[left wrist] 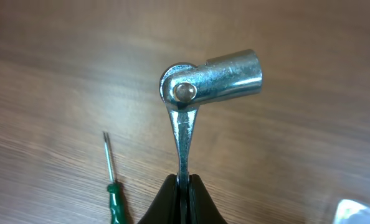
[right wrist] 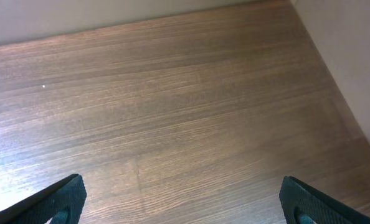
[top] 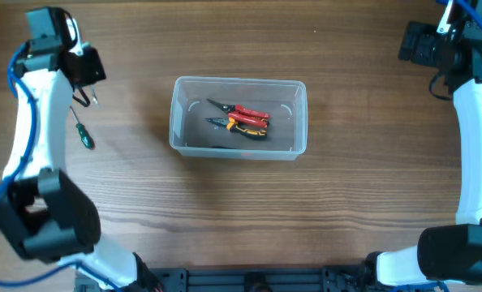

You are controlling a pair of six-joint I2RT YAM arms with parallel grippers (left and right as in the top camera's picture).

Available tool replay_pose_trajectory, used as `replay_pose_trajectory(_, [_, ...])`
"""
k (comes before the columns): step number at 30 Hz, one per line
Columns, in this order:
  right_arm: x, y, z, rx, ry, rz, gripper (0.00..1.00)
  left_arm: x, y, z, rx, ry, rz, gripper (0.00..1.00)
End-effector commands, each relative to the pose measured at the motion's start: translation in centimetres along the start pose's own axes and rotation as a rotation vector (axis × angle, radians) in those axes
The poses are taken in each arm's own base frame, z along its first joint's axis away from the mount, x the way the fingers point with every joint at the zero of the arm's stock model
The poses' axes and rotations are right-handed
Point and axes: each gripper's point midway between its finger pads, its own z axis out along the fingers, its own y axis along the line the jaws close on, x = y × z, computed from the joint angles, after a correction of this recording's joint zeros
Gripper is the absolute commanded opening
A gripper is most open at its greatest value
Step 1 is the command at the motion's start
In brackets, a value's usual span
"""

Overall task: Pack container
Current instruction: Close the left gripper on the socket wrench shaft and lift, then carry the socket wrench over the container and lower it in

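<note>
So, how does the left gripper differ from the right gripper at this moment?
The left gripper is shut on a metal socket tool; the right gripper is open and holds nothing. The left gripper is near the green screwdriver; the right gripper has only table below it. Both are away from the container.

Left gripper (left wrist: 183, 182) at the far left pinches a metal tool (left wrist: 217, 78) tight; right gripper (right wrist: 182, 196) hangs far right, fingers spread wide.
</note>
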Motion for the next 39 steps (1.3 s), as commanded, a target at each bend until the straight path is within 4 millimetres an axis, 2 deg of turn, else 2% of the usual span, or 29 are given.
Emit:
replay_pose_trajectory(1, [0.1, 0.2, 0.3, -0.005, 0.006, 0.018, 1.0, -1.8, -3.5, -4.2, 0.08, -0.101, 0.094, 0.04])
replay_pose_trajectory(4, [0.1, 0.2, 0.3, -0.005, 0.006, 0.018, 1.0, -1.2, -8.2, -6.6, 0.178, -0.129, 0.246, 0.04])
replay_pose_trajectory(6, [0.1, 0.2, 0.3, -0.005, 0.006, 0.018, 1.0, 0.1, -11.8, -7.9, 0.236, -0.133, 0.402, 0.04])
replay_pose_trajectory(13, [0.1, 0.2, 0.3, -0.005, 0.006, 0.018, 1.0, 6.6, -22.5, -11.1, 0.384, -0.138, 0.966, 0.04])
replay_pose_trajectory(17, [0.1, 0.2, 0.3, -0.005, 0.006, 0.018, 1.0, 11.8, -28.1, -14.0, 0.48, -0.181, 1.319, 0.04])
replay_pose_trajectory(19, [0.1, 0.2, 0.3, -0.005, 0.006, 0.018, 1.0, 13.1, -29.4, -14.7, 0.507, -0.194, 1.385, 0.04])
replay_pose_trajectory(23, [0.1, 0.2, 0.3, -0.005, 0.006, 0.018, 1.0, 14.6, -30.6, -15.0, 0.578, -0.177, 1.405, 0.04])
replay_pose_trajectory(26, [0.1, 0.2, 0.3, -0.005, 0.006, 0.018, 1.0, 15.8, -31.1, -14.0, 0.626, -0.124, 1.411, 0.04])
replay_pose_trajectory(28, [0.1, 0.2, 0.3, -0.005, 0.006, 0.018, 1.0, 16.7, -31.3, -12.6, 0.631, -0.075, 1.419, 0.04])
replay_pose_trajectory(31, [0.1, 0.2, 0.3, -0.005, 0.006, 0.018, 1.0, 18.1, -31.8, -9.7, 0.628, 0.004, 1.431, 0.04])
replay_pose_trajectory(36, [0.1, 0.2, 0.3, -0.005, 0.006, 0.018, 1.0, 20.7, -32.6, -3.7, 0.619, 0.125, 1.441, 0.04])
replay_pose_trajectory(39, [0.1, 0.2, 0.3, -0.005, 0.006, 0.018, 1.0, 22.4, -32.5, -1.2, 0.615, 0.195, 1.448, 0.04])
